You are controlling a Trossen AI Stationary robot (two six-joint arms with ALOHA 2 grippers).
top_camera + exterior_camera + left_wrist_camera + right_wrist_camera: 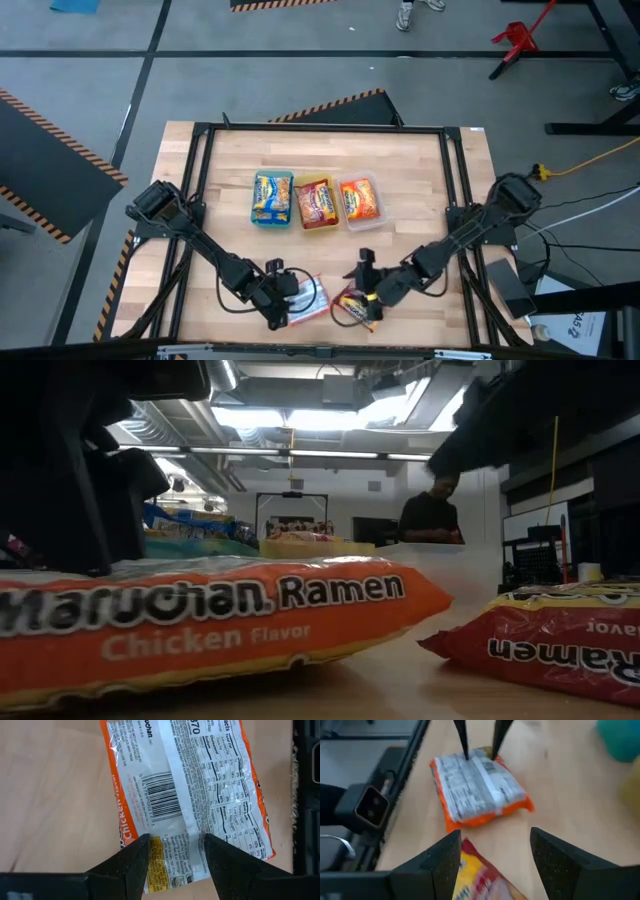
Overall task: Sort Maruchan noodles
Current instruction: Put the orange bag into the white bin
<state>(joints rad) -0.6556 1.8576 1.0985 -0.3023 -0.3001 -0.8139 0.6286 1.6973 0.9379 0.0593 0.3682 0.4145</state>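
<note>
An orange Maruchan packet (308, 297) lies printed side down on the table near its near edge; the low view shows its orange side (200, 615). My left gripper (172, 865) is open, its fingers coming down over one short end of this packet. A red-and-yellow packet (352, 310) lies flat just to the right. My right gripper (492, 860) is open and hovers over it, with the packet's corner (475, 875) between the fingers. Three trays in mid-table hold packets: blue (272, 198), red (315, 203), orange (360, 200). My left gripper has its open fingertips (466, 755) at the short end of the orange packet (175, 845), coming from above, one on either side of the white back seam. I cannot tell whether they touch it. The packet lies flat on the table.
A black metal frame (200, 150) runs around the tabletop. Bare wood lies between the trays and the two loose packets. Both arms reach in from the left and right sides, and their grippers are close together. A person (432, 510) stands in the room beyond the table.
</note>
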